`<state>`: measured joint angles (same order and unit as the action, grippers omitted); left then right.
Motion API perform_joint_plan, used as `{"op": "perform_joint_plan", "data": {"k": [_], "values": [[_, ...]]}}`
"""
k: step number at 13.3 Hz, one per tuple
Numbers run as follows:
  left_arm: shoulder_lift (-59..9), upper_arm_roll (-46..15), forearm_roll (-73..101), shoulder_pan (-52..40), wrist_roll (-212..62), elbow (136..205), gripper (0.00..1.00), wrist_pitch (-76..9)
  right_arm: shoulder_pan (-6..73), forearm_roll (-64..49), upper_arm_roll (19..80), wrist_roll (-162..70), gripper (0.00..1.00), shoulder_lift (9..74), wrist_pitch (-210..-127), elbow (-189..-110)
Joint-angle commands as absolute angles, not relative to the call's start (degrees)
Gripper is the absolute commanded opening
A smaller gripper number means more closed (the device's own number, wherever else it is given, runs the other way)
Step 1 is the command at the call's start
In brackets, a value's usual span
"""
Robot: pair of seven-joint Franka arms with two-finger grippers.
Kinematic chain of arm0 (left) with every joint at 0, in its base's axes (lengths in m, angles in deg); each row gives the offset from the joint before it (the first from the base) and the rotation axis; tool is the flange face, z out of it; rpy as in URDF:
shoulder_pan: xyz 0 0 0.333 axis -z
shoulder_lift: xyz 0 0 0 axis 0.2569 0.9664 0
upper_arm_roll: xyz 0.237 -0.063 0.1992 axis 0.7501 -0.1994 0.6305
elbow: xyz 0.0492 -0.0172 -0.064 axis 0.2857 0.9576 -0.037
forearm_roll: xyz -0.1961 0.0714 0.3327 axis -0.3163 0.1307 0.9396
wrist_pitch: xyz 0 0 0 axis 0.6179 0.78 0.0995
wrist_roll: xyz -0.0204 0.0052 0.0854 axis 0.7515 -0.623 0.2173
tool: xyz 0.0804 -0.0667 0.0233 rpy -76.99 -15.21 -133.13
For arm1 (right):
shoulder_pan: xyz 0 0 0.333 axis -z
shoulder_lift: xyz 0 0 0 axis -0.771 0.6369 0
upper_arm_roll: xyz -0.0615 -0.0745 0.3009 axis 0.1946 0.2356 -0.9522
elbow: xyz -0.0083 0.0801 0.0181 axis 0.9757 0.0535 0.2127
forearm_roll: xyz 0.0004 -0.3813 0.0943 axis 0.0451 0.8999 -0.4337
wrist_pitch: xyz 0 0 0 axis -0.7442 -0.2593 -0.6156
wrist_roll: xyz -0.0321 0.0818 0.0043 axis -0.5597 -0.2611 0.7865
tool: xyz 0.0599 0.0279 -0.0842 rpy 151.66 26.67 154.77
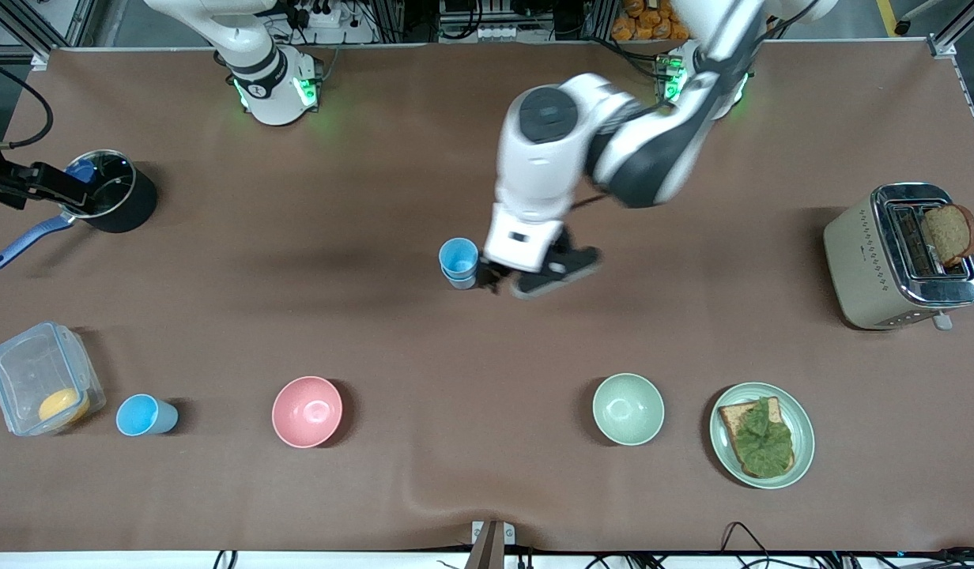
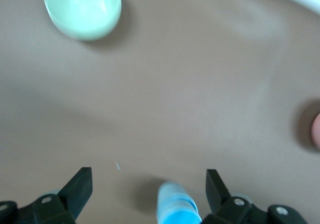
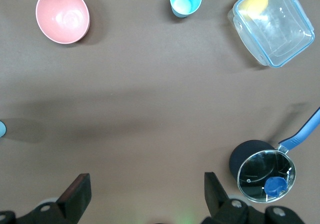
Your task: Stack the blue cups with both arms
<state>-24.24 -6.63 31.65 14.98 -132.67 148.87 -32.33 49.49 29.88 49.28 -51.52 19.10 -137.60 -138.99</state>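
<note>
The brown table (image 1: 424, 490) carries stacked blue cups (image 1: 459, 265), a lone blue cup (image 1: 143, 416), two bowls (image 1: 307, 411), a plate (image 1: 803, 435), toaster (image 1: 874, 265), pot (image 1: 111, 190) and container (image 1: 36, 375).

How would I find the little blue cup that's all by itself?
Start at the clear plastic box with the yellow thing inside, at the right arm's end of the table. The single blue cup stands between that box and the pink bowl. Unlike the stacked blue cups mid-table, it stands alone.

My left claw (image 2: 149, 194) is open above the stacked blue cups (image 2: 176, 206), one finger (image 2: 77, 189) on each side. The pale green bowl (image 2: 82, 8) stands well apart from the cups on the counter (image 2: 200, 93).
</note>
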Motion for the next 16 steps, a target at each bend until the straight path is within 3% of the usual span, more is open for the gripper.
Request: {"op": "perform_joint_plan", "data": {"k": [1, 5, 10, 16], "values": [[-30.24, -7.81, 32.34, 6.59, -118.2, 151.03, 1.0, -29.29, 49.74, 31.2, 49.11, -50.47, 1.0, 19.11, -137.85, -139.0], [-36.04, -7.99, 31.12, -2.82, -96.46, 152.69, 1.0, -20.85, 49.65, 31.11, 49.11, -50.47, 1.0, 19.11, -137.76, -139.0], [-44.31, -7.99, 28.65, -9.42, -80.73, 160.25, 1.0, -20.58, 49.65, 31.03, 49.11, -50.47, 1.0, 19.03, -137.67, -139.0], [-45.46, -7.2, 28.47, -11.55, -75.94, 158.77, 1.0, -16.63, 49.74, 30.94, 49.11, -50.47, 1.0, 19.11, -137.59, -139.0]]}}
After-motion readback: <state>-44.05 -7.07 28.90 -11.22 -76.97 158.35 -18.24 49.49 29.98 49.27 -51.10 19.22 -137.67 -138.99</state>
